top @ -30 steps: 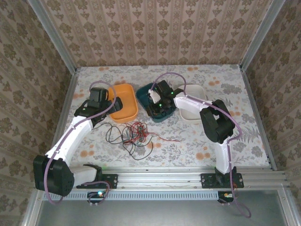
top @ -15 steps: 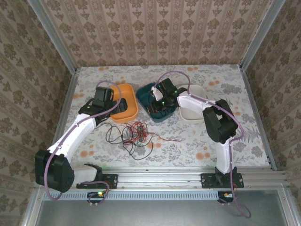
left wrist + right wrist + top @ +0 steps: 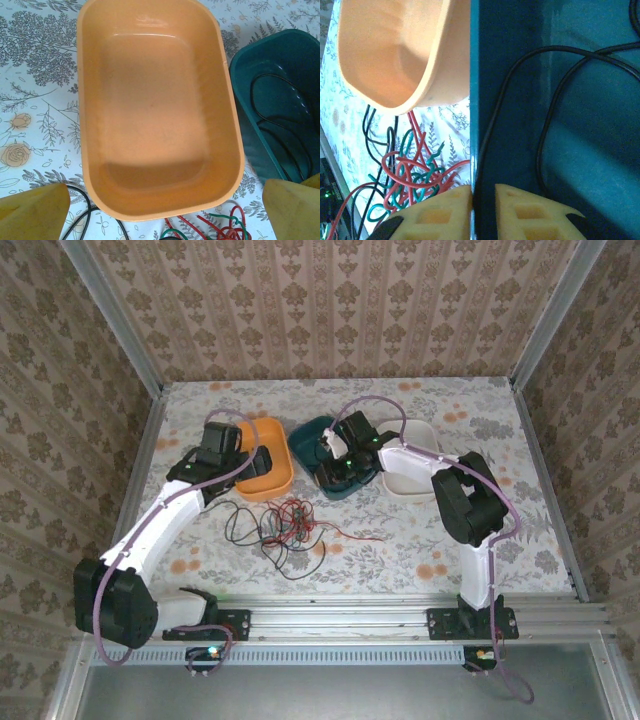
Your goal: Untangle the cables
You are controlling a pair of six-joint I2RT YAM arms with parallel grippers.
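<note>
My left pincer (image 3: pixel 162 210), wide open, has swung over the empty orange tub (image 3: pixel 150 110). My right pincer (image 3: pixel 482 200) has narrowed onto the teal tub (image 3: pixel 600 125), astride its wall. Three tubs, counting the white tub (image 3: pixel 420 435). One black cable (image 3: pixel 545 48) is sorted. The red-green-black tangle (image 3: pixel 290 520) waits on the surface.

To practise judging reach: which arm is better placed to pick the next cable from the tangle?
Probably left. The left gripper hangs open over the orange tray, beside the cable tangle. The right gripper is occupied, its jaws astride the teal bin's wall.
</note>
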